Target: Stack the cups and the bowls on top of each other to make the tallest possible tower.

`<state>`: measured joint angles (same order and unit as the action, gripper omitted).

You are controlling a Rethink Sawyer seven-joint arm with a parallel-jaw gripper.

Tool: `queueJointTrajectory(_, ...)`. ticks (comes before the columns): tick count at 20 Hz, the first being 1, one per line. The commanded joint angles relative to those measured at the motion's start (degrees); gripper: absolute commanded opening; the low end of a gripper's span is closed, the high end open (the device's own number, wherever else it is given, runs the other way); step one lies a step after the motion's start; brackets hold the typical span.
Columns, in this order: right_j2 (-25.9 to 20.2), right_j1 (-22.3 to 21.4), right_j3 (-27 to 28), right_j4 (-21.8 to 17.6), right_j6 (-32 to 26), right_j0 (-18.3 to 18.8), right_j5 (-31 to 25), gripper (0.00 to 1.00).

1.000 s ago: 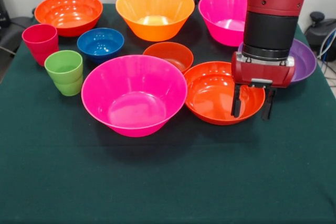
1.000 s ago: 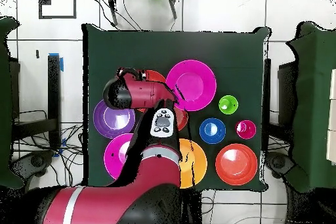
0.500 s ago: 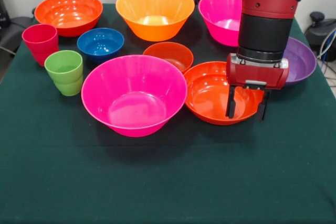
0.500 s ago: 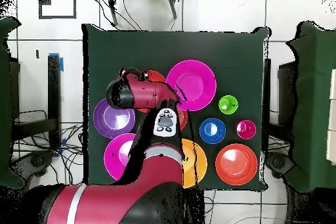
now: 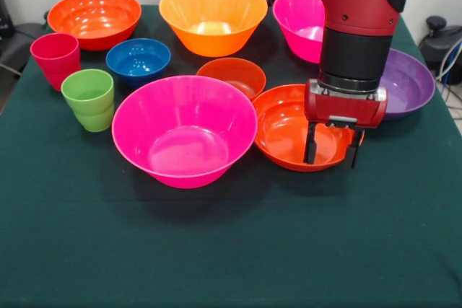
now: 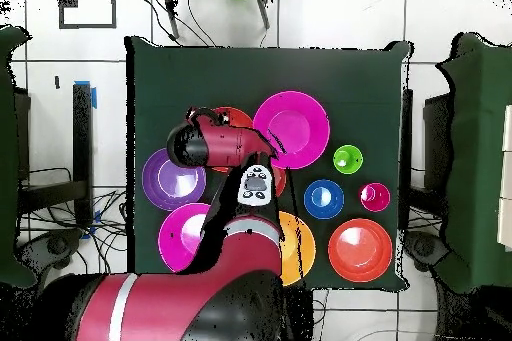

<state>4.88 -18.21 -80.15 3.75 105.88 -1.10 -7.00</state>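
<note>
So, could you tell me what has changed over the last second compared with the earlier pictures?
The gripper has slid sideways, toward the picture's left in the front view, and now hangs open over the near red-orange bowl, one finger inside the rim, the other at its right edge. It has not taken hold of anything. The near magenta bowl, the cups and the other bowls have stayed where they were.
</note>
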Motion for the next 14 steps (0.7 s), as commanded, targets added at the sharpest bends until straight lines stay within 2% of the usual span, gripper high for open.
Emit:
queueJointTrajectory(1,-6.0,3.8,-2.6,1.6,9.6,0.4,-0.6,1.00)
queueJointTrajectory(14,-6.9,3.7,-2.7,1.4,8.6,1.0,-0.6,1.00)
